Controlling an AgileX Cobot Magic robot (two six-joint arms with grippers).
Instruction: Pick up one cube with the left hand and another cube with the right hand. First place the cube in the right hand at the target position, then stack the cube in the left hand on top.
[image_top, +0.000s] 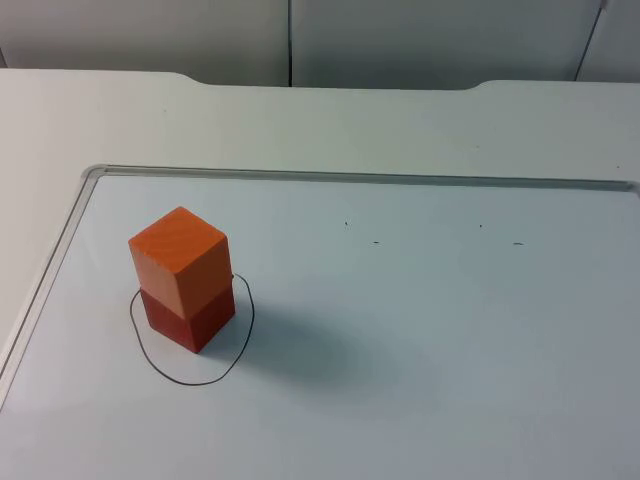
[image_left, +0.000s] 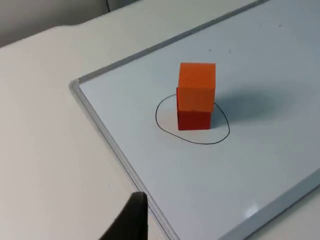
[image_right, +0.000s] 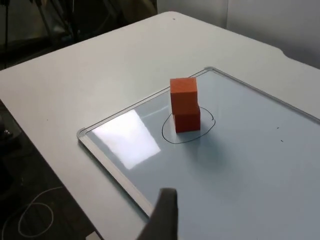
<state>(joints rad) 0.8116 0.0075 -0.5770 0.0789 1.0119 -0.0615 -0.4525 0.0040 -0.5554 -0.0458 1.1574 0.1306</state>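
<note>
while the orange cube (image_top: 178, 260) tops the red cube (image_top: 190, 318) inside the drawn circle (image_top: 160, 366), wrist views add one fingertip each, jaws' state unclear

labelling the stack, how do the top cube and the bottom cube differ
The top cube is lighter orange; the bottom cube is darker red-orange. The top cube rests on the bottom cube, which sits on the whiteboard inside the drawn circle. Both look the same size, with edges roughly aligned.

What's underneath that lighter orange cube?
The orange cube sits on a darker red cube, slightly turned against it. The red cube stands inside a hand-drawn circle on the whiteboard. The board directly under the stack is covered.
</note>
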